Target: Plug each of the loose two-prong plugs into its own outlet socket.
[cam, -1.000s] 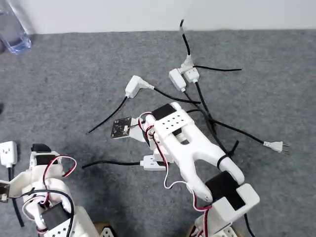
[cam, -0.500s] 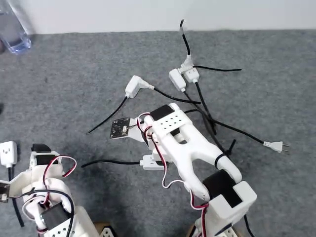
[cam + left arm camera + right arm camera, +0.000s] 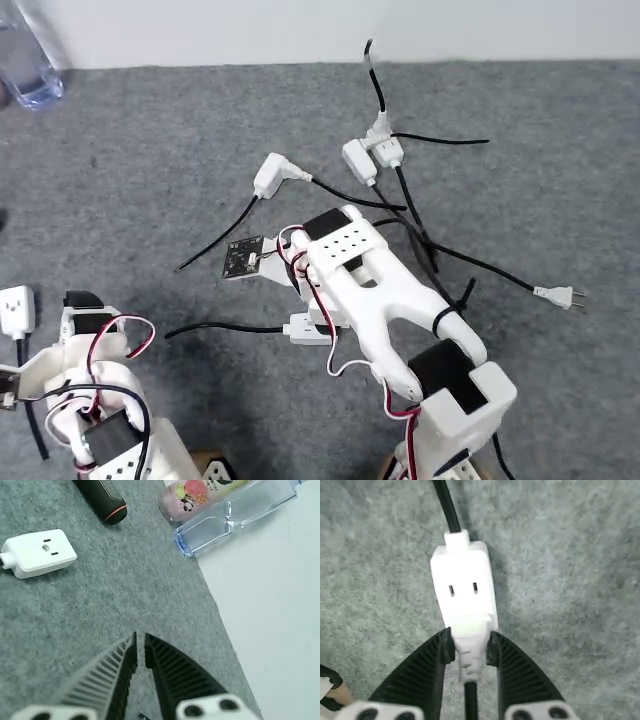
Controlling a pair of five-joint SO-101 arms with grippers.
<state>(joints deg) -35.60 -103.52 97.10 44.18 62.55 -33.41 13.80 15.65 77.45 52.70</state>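
Observation:
My right gripper (image 3: 470,637) is shut on a white two-prong plug (image 3: 468,652), whose front end meets the end of a white outlet block (image 3: 464,587) lying on the grey carpet. A black cord leaves the block's far end. From above, that block (image 3: 303,329) lies under the right arm (image 3: 375,290) in mid-table. My left gripper (image 3: 140,639) is shut on nothing, above the carpet, apart from a white outlet block (image 3: 37,557). That block (image 3: 15,308) sits at the table's left edge. A loose two-prong plug (image 3: 556,295) lies at the right.
A white outlet block with a plug (image 3: 271,176) in it and a joined plug-and-socket pair (image 3: 372,152) lie further back among tangled black cords. A clear bottle (image 3: 25,60) lies at the back left corner. A black cylinder with an orange ring (image 3: 102,500) lies near the left outlet block.
The right arm has barely moved, and the outlet block under it lies about where it was. The left arm has not moved.

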